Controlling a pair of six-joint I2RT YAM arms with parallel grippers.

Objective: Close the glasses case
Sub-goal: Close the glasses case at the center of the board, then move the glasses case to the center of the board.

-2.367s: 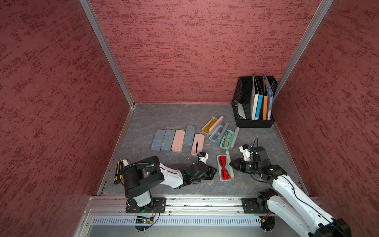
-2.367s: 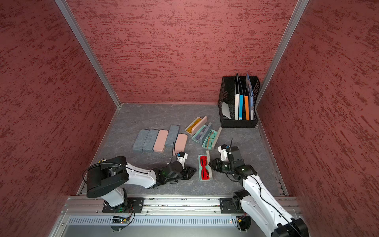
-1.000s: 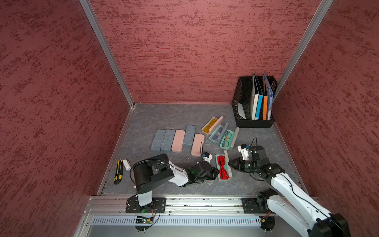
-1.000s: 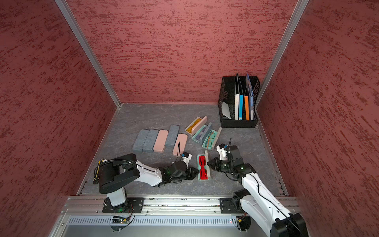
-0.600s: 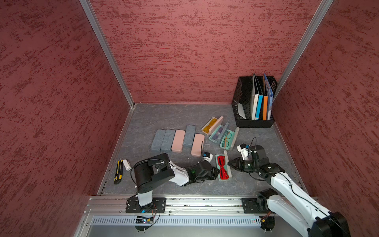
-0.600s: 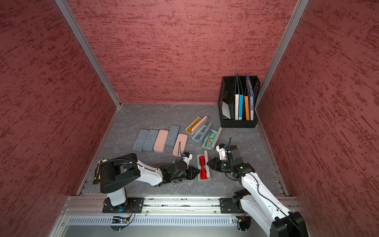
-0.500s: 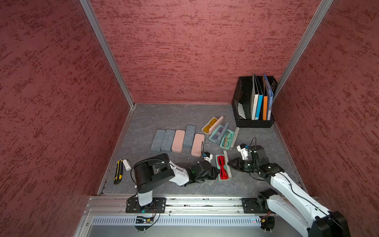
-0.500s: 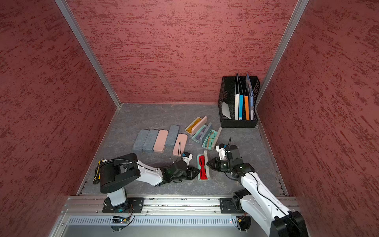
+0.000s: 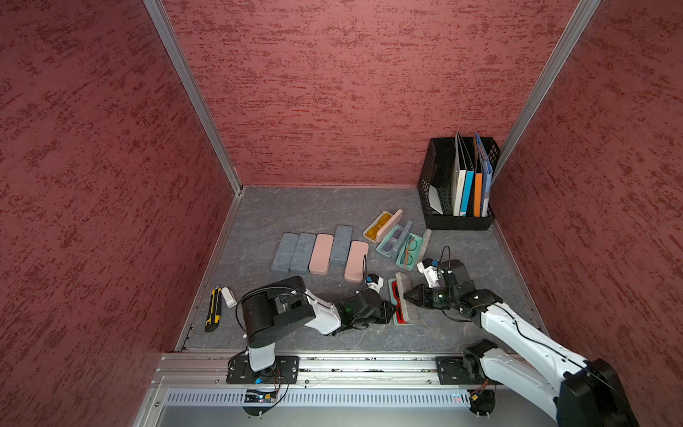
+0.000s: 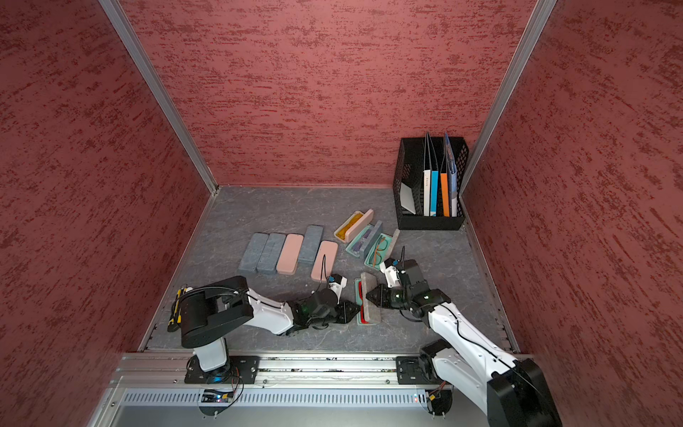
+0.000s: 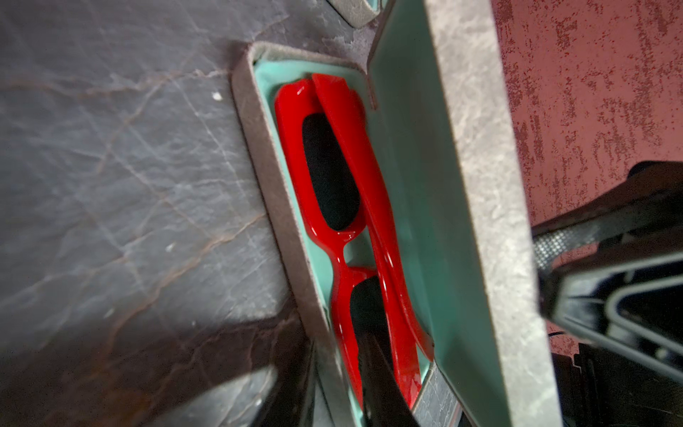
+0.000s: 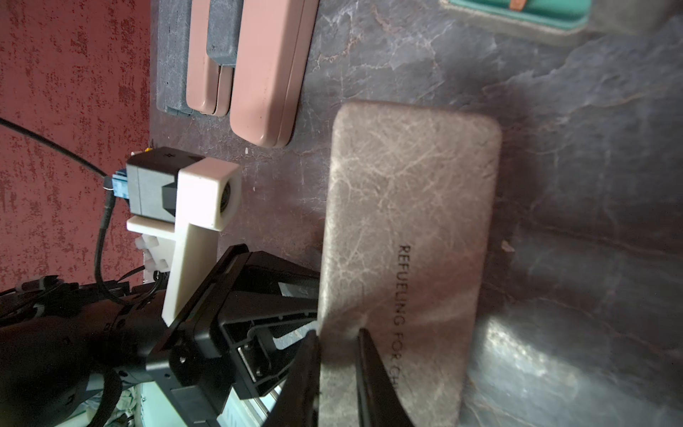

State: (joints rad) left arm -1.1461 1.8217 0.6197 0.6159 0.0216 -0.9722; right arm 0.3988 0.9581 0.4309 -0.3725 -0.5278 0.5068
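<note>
Lid point(image 12: 406, 203) half-raised: part-open right tool point(image 12: 338, 336), fingers astride its edge, swings it down; left tool point(image 9: 387, 311), seemingly pinching glasses case point(image 11: 258, 185) wall, must clear inner finger point(image 11: 377, 373) first.

A: The glasses case point(image 12: 406, 222), outside?
B: Matt grey, leather-like, veined with fine pale cracks. Its lining point(image 11: 417, 222) is smooth mint with a faint sheen.
A: And the red glasses point(image 11: 375, 192)?
B: Glossy hard plastic, bright highlights along the frame.
A: The desk point(image 11: 111, 185)?
B: Smooth, matt grey, marbled like stone.
A: The walls point(image 9: 351, 92)?
B: Rough, red, plaster-like. The file holder point(image 9: 438, 170) is black perforated plastic, and the front rail point(image 9: 351, 364) is bare metal.
</note>
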